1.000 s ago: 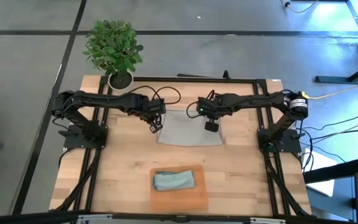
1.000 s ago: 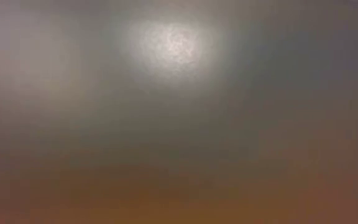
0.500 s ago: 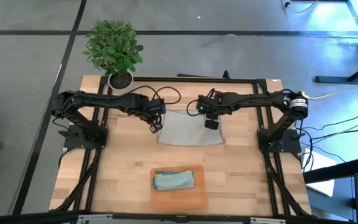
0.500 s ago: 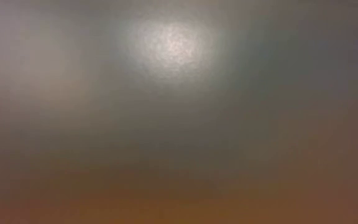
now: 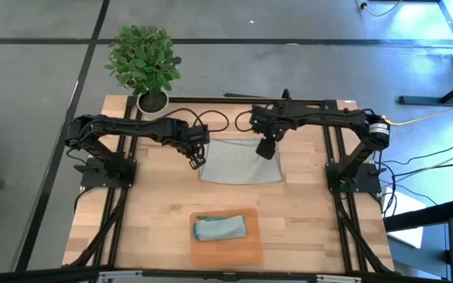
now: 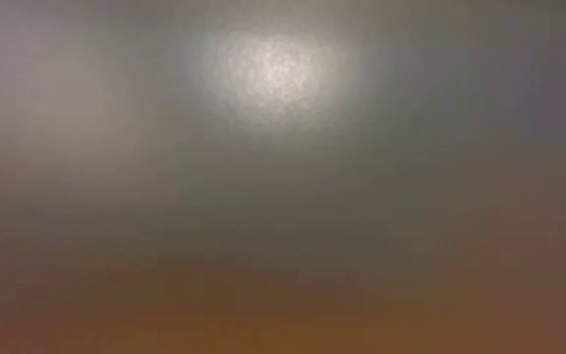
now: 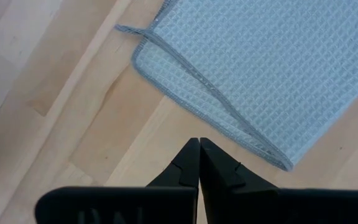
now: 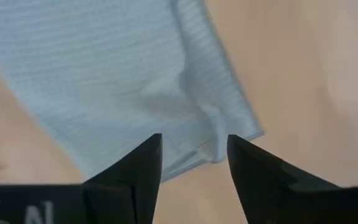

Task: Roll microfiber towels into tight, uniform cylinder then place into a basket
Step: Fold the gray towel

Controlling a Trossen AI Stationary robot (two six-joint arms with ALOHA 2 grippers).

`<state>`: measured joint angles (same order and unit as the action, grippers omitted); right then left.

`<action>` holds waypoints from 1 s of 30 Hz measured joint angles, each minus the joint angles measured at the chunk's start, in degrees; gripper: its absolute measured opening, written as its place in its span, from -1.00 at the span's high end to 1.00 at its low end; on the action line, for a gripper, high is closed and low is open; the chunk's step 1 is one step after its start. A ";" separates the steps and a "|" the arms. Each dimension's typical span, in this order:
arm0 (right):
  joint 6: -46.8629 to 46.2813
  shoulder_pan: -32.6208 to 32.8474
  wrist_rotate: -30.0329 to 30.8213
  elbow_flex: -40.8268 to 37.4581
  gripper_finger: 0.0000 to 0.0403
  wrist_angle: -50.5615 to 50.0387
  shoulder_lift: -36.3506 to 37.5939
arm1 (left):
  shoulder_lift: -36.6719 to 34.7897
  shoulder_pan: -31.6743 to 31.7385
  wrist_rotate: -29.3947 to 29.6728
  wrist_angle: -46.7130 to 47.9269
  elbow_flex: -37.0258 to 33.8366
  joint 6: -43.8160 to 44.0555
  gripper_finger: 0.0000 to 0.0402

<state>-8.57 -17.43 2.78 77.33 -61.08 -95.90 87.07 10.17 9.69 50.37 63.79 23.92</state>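
At the grey towel's [image 5: 240, 161] left edge, the left pincer [image 5: 196, 160] hovers clenched, empty, over the wooden surface [image 5: 148, 212]. Above the towel's far right corner hangs the right pincer [image 5: 265, 148], released, fingers apart. Nearer than this flat towel, the teal towel [image 5: 219, 228] lies rolled in the orange basket [image 5: 225, 248].
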 joint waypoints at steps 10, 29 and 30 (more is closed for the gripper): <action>-5.76 -3.28 -2.62 -10.97 0.10 5.30 -0.01 | 0.00 0.00 0.01 -0.03 0.02 -0.09 1.00; -2.32 -5.59 -0.54 -18.34 0.85 17.49 -0.02 | 0.00 0.00 -1.09 -0.04 0.02 -0.13 1.00; -1.62 -5.82 0.03 -18.08 0.92 17.60 -0.02 | 0.00 0.00 -1.11 -0.04 0.02 -0.13 1.00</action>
<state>-10.19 -23.25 2.82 59.25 -43.48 -95.92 87.07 10.17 8.58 50.33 63.81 23.79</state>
